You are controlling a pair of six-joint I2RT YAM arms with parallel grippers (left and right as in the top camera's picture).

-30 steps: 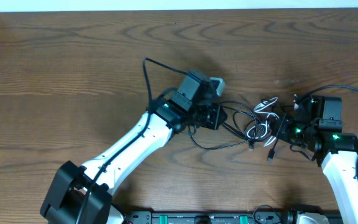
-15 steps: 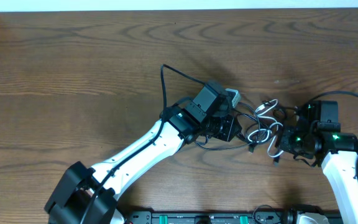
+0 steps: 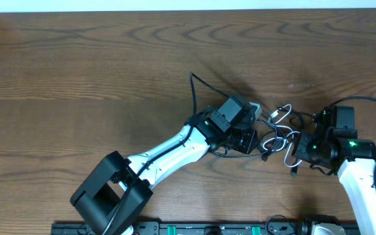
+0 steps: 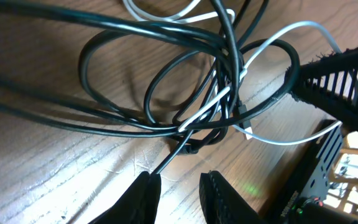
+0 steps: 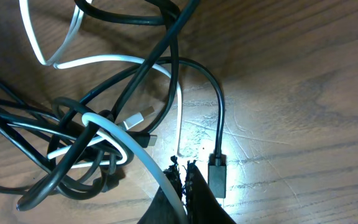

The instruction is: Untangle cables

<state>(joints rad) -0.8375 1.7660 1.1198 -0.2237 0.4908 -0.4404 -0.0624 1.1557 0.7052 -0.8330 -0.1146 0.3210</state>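
Cables [image 4: 225,46] now nearer left pincer [image 4: 180,194]

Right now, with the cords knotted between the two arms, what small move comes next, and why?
Probably ease the left fingers forward and close them on the black cable leading out of the knot. They stand slightly apart just short of it, while the right fingers look shut on the white cable, anchoring the other side.
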